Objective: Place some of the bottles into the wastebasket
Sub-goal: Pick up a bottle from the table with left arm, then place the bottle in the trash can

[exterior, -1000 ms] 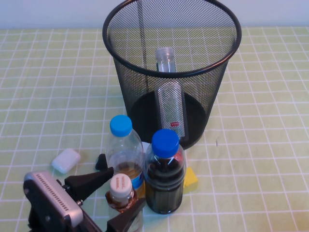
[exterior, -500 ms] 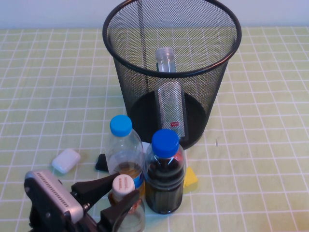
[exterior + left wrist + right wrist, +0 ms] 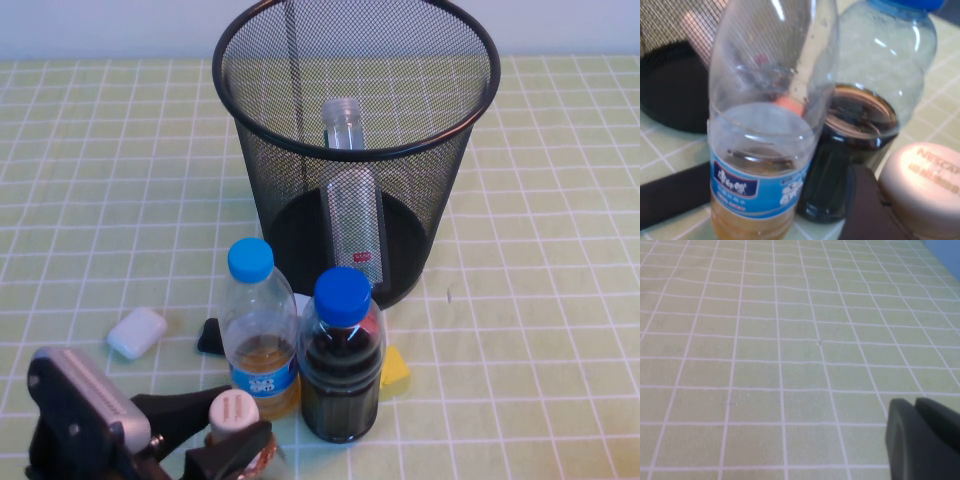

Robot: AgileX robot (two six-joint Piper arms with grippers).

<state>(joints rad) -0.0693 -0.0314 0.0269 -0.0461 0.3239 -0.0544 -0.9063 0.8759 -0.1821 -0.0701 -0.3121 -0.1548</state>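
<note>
My left pincer (image 3: 232, 440) is gripping the small beige-capped bottle (image 3: 233, 412) at the counter's (image 3: 540, 330) near edge, crowded by two bigger bottles. The clear bottle (image 3: 352, 200) is leaning inside the wastebasket (image 3: 300, 150). My right pincer (image 3: 925, 440) is hovering shut over open checked cloth.

A green-checked cloth is covering the counter (image 3: 560, 200). The black mesh wastebasket (image 3: 300, 190) is standing on it toward the back. In front are standing the light-blue-capped bottle (image 3: 258, 345) and the dark cola bottle (image 3: 342, 370), touching; a white case (image 3: 136, 332), a black slab (image 3: 209, 337) and a yellow block (image 3: 394, 368) are lying nearby
</note>
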